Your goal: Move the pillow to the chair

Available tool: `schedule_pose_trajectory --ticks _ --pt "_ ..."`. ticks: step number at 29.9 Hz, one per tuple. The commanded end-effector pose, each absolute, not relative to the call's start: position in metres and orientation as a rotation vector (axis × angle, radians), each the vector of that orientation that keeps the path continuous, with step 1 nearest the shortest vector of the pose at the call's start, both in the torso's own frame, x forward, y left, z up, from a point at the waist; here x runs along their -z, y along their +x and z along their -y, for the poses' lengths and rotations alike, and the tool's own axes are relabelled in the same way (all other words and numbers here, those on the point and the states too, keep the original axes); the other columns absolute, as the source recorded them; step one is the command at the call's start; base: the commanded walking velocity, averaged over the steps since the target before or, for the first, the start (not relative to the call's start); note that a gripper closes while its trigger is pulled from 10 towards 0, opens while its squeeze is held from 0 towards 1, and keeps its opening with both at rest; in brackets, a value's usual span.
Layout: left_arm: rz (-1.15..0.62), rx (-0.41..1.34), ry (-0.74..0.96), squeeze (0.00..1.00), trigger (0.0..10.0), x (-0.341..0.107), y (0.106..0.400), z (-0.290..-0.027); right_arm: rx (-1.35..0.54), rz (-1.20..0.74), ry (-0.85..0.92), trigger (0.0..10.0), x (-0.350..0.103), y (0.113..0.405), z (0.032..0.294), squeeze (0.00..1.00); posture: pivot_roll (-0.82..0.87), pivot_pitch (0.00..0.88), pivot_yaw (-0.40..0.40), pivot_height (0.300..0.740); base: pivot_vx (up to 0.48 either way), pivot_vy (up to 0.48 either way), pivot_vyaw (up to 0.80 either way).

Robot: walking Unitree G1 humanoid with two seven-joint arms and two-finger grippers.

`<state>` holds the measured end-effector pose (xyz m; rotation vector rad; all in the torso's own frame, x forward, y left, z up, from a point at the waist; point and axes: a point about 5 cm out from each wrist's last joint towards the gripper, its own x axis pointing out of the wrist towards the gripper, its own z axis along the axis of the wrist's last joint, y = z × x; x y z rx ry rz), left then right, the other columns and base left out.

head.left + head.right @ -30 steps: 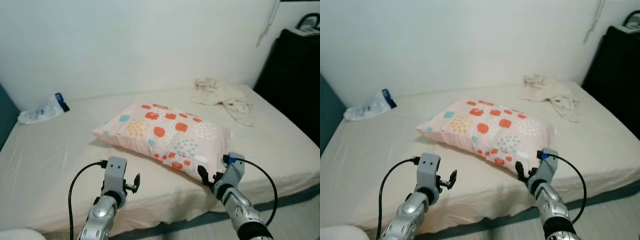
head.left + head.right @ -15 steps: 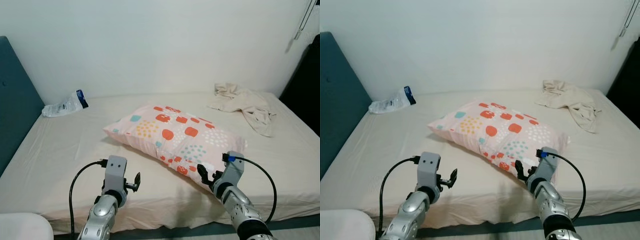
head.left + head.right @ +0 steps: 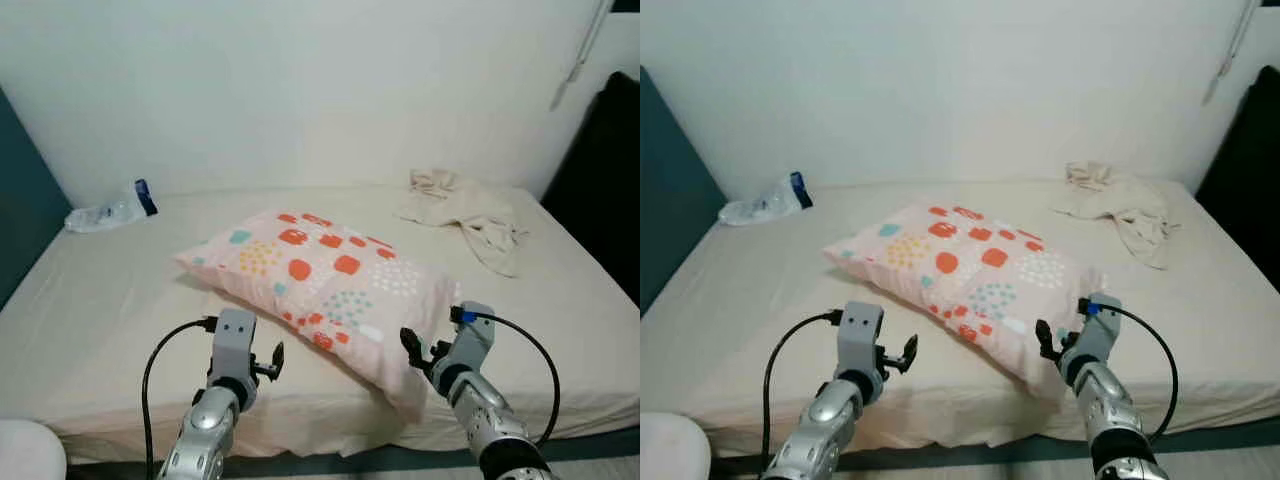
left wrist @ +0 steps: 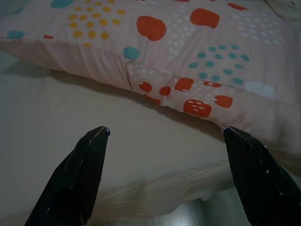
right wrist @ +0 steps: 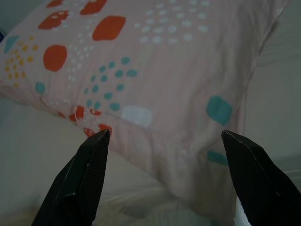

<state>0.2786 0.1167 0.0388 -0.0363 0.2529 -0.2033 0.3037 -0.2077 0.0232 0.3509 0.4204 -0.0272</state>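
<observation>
Currently noted, by size.
Bed (image 3: 120,330): beige sheet, against white wall.
Pillow (image 3: 320,275): pink, patterned, lies mid-bed, one corner overhanging the near edge.
Cloth (image 3: 465,205): crumpled, far right of bed.
Left gripper (image 4: 164,134): wide open, empty, short of the pillow.
Right gripper (image 5: 162,136): wide open, empty, facing the pillow's near corner.

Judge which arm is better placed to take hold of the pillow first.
Right, probably. The right gripper, fingers open, sits at the near corner of the pillow; the left gripper, also open, hovers over bare sheet short of its edge.
</observation>
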Motion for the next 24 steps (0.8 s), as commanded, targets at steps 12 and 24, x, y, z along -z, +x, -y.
schedule_pose_trajectory --ticks 12,24 --pt "-0.266 0.206 -0.024 0.0 10.0 -0.0362 0.2771 -0.1209 0.025 -0.442 0.361 10.0 -0.0187 0.3019 0.2027 0.0 -0.05 0.033 0.021 0.74 0.05 0.0 0.0" --pt "-0.26 0.216 -0.026 0.0 10.0 -0.0366 0.2761 -0.1199 0.026 -0.442 0.363 10.0 -0.0181 0.3008 0.2032 0.0 -0.06 0.036 0.018 0.74 0.395 0.0 0.0"
